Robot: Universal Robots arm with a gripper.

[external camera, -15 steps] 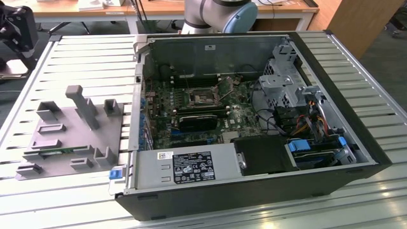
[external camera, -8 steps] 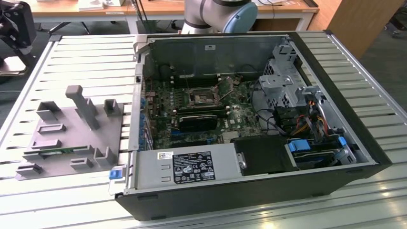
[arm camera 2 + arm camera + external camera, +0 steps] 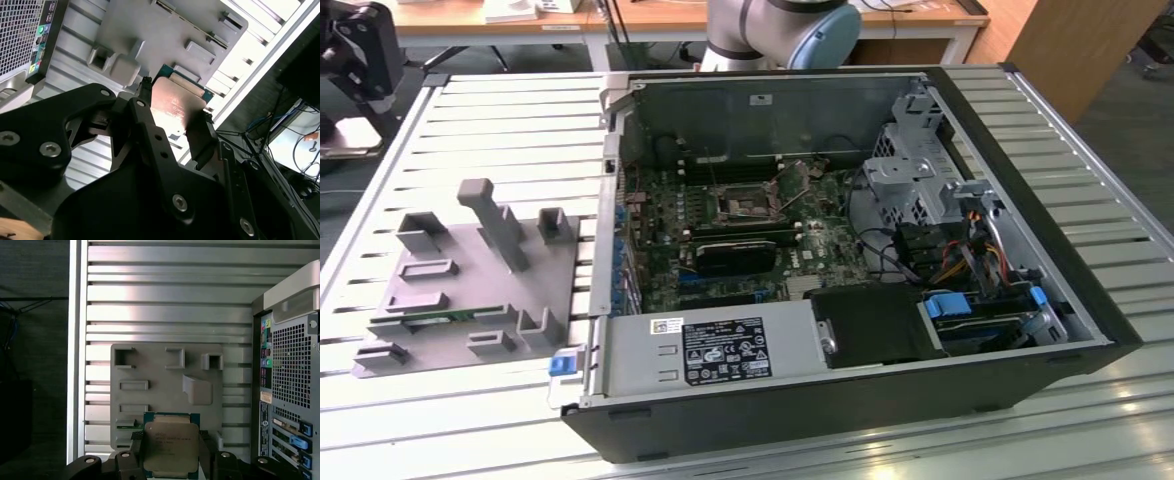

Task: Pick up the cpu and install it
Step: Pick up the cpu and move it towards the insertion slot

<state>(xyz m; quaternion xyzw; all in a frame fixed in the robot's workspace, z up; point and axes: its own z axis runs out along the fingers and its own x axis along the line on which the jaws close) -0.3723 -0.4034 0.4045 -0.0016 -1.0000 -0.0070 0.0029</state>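
The cpu (image 3: 170, 447) is a flat square chip with a silver-grey metal top and a thin green edge. My gripper (image 3: 170, 456) is shut on it, one black finger against each of two opposite sides. In the second wrist view the cpu (image 3: 177, 105) sits between the same fingers of the gripper (image 3: 172, 125), held up over the grey fixture plate (image 3: 150, 30). The open computer case (image 3: 854, 250) lies on its side, and the motherboard's cpu socket (image 3: 750, 205) is exposed inside it.
The grey fixture plate (image 3: 467, 280) with raised holders lies on the slatted table (image 3: 480, 120) at the exterior view's left, with a green memory stick (image 3: 434, 317) on it. The case's rear panel (image 3: 287, 380) stands beside the plate (image 3: 165, 385). The arm's base (image 3: 781, 35) is behind the case.
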